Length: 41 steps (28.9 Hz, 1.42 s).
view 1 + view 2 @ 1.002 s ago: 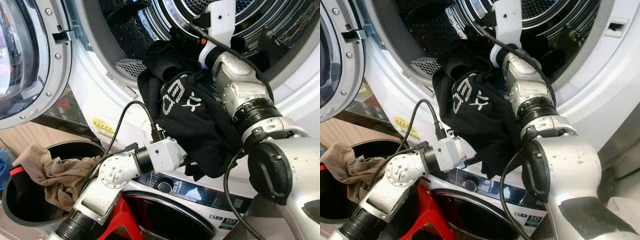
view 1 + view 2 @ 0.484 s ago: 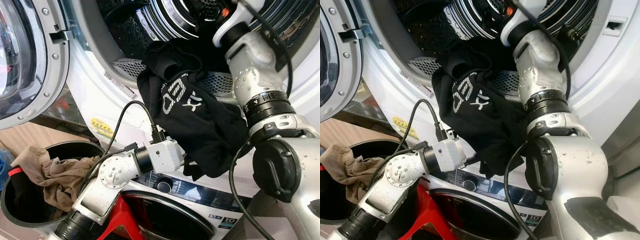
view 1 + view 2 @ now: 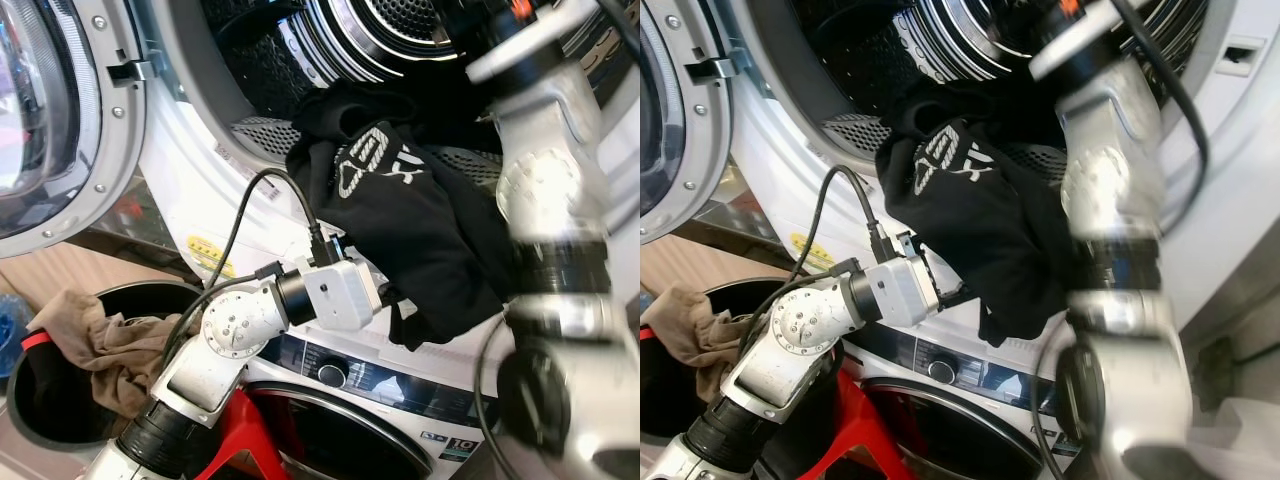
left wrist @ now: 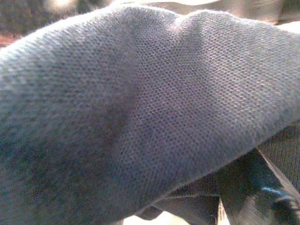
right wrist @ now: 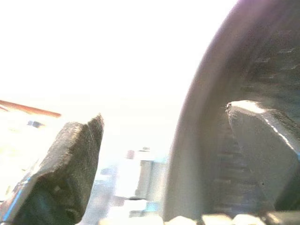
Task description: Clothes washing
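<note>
The black garment [image 3: 400, 215], with a white printed logo on its upper fold, hangs over the lip of the open washing machine drum [image 3: 400, 40], part of it resting on the rubber door seal and the rest drooping down the white front of the machine toward the control panel. It looks like a light, limp knit that will fold and slide rather than hold any shape, so a pinch on a bunched fold near the middle of the mass is likely to carry more of it than a grip on a loose edge, which would let the rest trail out over the lip. The left gripper [image 3: 385, 300] is pushed in under the hanging cloth from the near left; in the left wrist view knitted fabric lies draped right across its fingers, but I cannot tell whether they are closed on it or only pressed against it. The right gripper [image 5: 164, 154] is up in front of the drum opening, far right of the garment, its fingers spread wide with nothing between them and the curved drum wall close by. Down at the near left a dark round laundry basket [image 3: 40, 425] holds a tan garment [image 3: 110, 345], well apart from both grippers.
</note>
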{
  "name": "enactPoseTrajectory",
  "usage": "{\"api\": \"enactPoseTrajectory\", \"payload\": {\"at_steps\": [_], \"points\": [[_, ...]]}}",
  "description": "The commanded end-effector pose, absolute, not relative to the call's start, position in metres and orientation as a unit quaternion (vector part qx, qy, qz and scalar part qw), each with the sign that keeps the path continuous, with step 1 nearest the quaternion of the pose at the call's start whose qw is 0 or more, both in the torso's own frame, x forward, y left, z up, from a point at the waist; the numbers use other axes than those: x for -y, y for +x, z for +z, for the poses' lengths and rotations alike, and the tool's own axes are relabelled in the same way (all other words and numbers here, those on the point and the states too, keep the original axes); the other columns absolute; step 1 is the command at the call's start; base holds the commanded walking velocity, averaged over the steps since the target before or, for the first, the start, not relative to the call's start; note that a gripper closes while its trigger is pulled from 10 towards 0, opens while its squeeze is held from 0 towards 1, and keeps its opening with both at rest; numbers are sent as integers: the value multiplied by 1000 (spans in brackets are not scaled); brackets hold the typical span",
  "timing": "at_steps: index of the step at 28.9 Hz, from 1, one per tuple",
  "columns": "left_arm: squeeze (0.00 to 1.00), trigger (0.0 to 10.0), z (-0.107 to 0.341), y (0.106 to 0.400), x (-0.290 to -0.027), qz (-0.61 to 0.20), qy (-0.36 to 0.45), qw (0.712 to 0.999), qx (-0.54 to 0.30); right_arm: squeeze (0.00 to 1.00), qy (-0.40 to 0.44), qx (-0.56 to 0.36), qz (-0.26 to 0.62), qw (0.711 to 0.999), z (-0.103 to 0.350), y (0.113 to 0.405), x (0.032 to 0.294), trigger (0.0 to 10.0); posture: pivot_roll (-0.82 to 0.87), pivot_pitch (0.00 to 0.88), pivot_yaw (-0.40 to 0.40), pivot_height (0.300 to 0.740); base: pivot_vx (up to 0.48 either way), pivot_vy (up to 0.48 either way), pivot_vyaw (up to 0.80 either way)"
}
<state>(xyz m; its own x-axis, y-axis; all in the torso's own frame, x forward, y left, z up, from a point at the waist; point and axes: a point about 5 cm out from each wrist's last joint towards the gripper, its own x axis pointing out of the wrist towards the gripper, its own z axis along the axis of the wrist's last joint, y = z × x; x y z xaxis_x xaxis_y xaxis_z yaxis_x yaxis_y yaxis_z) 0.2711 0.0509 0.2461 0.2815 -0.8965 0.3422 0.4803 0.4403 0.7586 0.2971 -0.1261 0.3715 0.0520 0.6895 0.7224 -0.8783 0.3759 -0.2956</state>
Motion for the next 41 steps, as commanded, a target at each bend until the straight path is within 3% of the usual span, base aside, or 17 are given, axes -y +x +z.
{"api": "enactPoseTrajectory", "payload": {"at_steps": [1,3,5,6,9,13,17,21,25,26,29,32,37,41], "points": [[0,10000,250,268,-53,-449,276,749,402,0,123,447,600,651,379,260,134,10000,-5,54,14,740,0,0,0],[0,10000,250,268,-53,-449,276,749,402,0,124,449,605,646,378,257,135,10000,-9,52,16,740,0,0,0],[0,10000,251,269,-55,-448,280,747,403,0,150,481,634,587,384,224,151,10000,-28,43,23,740,0,0,0],[0,10000,251,270,-55,-449,280,747,403,0,155,488,639,574,385,219,154,10000,-28,43,23,740,0,0,0],[0,10000,251,271,-54,-452,282,744,403,0,163,479,650,566,377,209,159,10000,-33,38,24,740,0,0,0],[0,10000,255,275,-55,-448,286,742,409,0,127,363,702,600,333,204,140,10000,-35,31,24,740,0,0,0],[0,10000,256,278,-56,-442,290,744,408,0,109,305,728,604,315,196,131,10000,-38,28,24,740,0,0,0],[0,10000,263,286,-58,-430,293,745,418,0,106,211,775,587,289,181,123,10000,-44,24,21,740,0,0,0],[0,10000,270,290,-58,-427,296,741,426,0,97,139,786,594,265,180,121,10000,-46,26,15,740,0,0,0],[0,10000,278,293,-56,-429,300,732,436,0,80,43,783,615,227,183,119,10000,-41,30,13,740,0,0,0],[0,10000,289,293,-52,-441,298,720,446,0,31,-88,766,636,166,183,123,10000,-35,33,12,740,0,0,0],[0,10000,295,289,-45,-472,277,708,446,0,23,-170,736,655,120,183,134,10000,-29,37,16,740,0,0,0],[0,10000,293,278,-35,-523,275,679,435,0,-11,-270,698,663,71,175,145,10000,-22,41,19,740,0,0,0],[0,10000,304,283,-36,-512,333,647,457,0,17,-340,647,682,23,162,157,10000,-18,44,23,740,0,0,0]]}}
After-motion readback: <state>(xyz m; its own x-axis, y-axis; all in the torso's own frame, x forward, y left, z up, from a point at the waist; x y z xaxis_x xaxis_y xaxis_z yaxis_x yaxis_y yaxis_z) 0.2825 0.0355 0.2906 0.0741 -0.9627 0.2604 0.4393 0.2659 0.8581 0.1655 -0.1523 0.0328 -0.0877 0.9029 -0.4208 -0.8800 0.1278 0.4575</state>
